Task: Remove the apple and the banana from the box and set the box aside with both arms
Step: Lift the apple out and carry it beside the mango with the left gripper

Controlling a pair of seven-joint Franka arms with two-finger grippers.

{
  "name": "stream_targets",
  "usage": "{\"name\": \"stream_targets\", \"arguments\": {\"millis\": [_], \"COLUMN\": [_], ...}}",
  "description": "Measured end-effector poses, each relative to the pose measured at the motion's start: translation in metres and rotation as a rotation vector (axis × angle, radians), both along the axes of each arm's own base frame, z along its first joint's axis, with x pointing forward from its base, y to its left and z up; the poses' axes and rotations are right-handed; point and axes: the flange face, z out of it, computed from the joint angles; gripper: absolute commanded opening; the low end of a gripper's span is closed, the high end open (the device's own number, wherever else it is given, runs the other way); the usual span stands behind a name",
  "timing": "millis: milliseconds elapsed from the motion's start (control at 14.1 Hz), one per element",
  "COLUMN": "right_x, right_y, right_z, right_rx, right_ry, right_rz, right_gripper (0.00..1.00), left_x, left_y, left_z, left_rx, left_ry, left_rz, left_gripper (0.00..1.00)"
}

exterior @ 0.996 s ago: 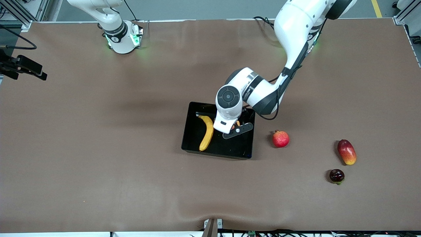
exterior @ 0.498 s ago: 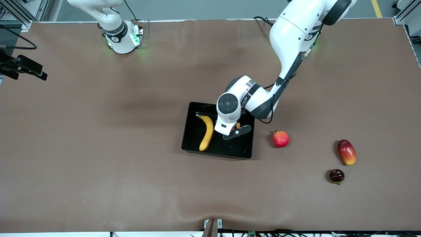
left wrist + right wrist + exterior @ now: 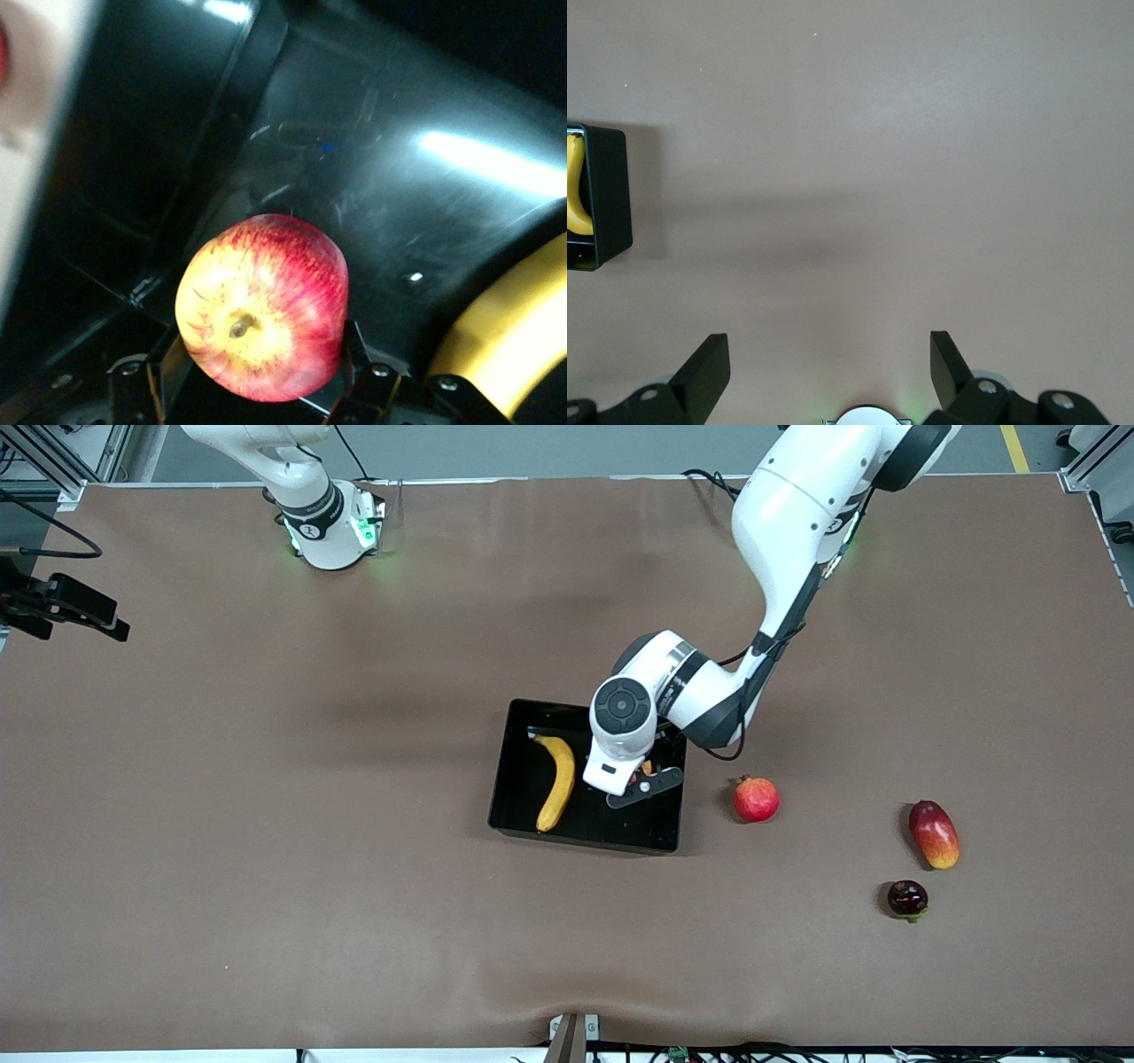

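While one banana [image 3: 556,781] lies in the single black tray [image 3: 523,828], the left end effector [image 3: 261,390] grips one apple [image 3: 262,305] inside that tray. Spread wide, the right end effector [image 3: 828,367] waits above bare tabletop [image 3: 266,886]. One pomegranate [image 3: 756,799] sits beside the tray.

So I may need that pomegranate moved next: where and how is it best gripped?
Judging by its pose, grip the pomegranate across its round middle, coming straight down from above. It sits alone on the table, beside the box toward the left arm's end, with open space all around. Its crown tip points toward the robots' bases, so set the fingers either side of the body, off the crown.
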Motion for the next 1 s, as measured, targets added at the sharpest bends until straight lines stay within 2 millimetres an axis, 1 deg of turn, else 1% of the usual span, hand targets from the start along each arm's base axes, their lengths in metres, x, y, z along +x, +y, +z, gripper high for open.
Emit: {"name": "stream_targets", "arguments": {"millis": [71,142,213,285,356,427,498,569,640,711,854,996], "right_x": [0.0,0.0,0.0,0.0,0.0,0.0,0.0,0.0,0.0,0.0,0.0,0.0], "right_y": [0.0,0.0,0.0,0.0,0.0,0.001,0.001,0.001,0.001,0.001,0.001,0.001], "right_z": [0.0,0.0,0.0,0.0,0.0,0.0,0.0,0.0,0.0,0.0,-0.001,-0.001], "right_rx": [0.0,0.0,0.0,0.0,0.0,0.0,0.0,0.0,0.0,0.0,0.0,0.0], "right_ry": [0.0,0.0,0.0,0.0,0.0,0.0,0.0,0.001,0.001,0.001,0.001,0.002], "right_rz": [0.0,0.0,0.0,0.001,0.001,0.001,0.001,0.001,0.002,0.002,0.002,0.002], "right_gripper": [1.0,1.0,1.0,1.0,1.0,1.0,1.0,1.0,1.0,1.0,1.0,1.0], "left_x": [0.009,0.018,0.026,0.032,0.038,0.044,0.049,0.055,0.061,0.069,0.082,0.087], "left_y": [0.007,0.019,0.035,0.055,0.081,0.11,0.142,0.176,0.211,0.247,0.32,0.38], "left_z": [0.028,0.062,0.097,0.132,0.165,0.192,0.21,0.22,0.222,0.217,0.194,0.165], "left_rx": [-0.014,-0.025,-0.03,-0.031,-0.03,-0.025,-0.012,0.003,0.014,0.017,0.016,0.005], "left_ry": [-0.03,-0.057,-0.077,-0.09,-0.1,-0.1,-0.085,-0.055,-0.022,0.004,0.061,0.11], "left_rz": [0.008,0.014,0.012,0.0,-0.019,-0.039,-0.055,-0.07,-0.081,-0.081,-0.069,-0.066], "left_gripper": [0.0,0.0,0.0,0.0,0.0,0.0,0.0,0.0,0.0,0.0,0.0,0.0]}}
